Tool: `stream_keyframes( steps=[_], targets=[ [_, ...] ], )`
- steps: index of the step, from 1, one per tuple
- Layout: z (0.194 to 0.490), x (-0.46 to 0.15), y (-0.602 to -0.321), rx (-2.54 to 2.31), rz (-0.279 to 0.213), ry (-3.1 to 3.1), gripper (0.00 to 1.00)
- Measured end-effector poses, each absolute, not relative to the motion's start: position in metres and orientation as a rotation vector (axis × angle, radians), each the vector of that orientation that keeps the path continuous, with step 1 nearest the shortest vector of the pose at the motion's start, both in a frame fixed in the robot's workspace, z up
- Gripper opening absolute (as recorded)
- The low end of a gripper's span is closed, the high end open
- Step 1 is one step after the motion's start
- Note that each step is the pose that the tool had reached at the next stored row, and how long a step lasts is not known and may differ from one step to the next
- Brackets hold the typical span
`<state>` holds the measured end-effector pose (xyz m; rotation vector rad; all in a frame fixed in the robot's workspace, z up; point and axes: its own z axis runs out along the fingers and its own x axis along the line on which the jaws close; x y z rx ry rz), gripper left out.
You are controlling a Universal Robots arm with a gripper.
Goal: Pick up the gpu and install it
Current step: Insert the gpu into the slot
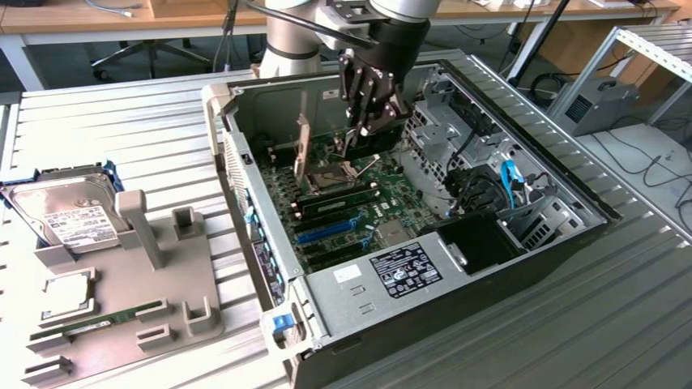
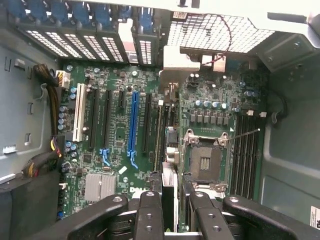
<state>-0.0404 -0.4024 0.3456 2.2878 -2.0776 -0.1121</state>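
- The gpu (image 2: 170, 170) is in the gripper (image 2: 172, 197), inside the open PC case (image 1: 540, 146) and above the motherboard, not yet seated in a slot.
- The gripper's fingers (image 2: 148, 210) are clamped on the card's two faces, so the wrist view sees it edge-on as a thin dark strip.
- The key relation is that the card's long axis runs parallel to the expansion slots. Its silvery bracket end points towards the vented rear wall (image 2: 75, 45), on the exterior view's left.
- The card hangs straight below the gripper, over the strip of board between the long blue slot (image 2: 132, 125) and the open CPU socket (image 2: 205, 160). It appears closer to the socket side.
- In the exterior view the gripper (image 1: 368, 121) is over the far part of the board.
- Outside the case, on the desk (image 1: 130, 138), a hard drive (image 1: 70, 219) rests in a grey holder on the exterior view's left.
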Motion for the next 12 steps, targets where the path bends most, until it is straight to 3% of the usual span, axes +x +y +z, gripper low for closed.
stream_keyframes(
  steps=[12],
  targets=[
    [0.3456, -0.0404, -0.4025, 2.35, -0.11, -2.003, 0.26]
  ],
)
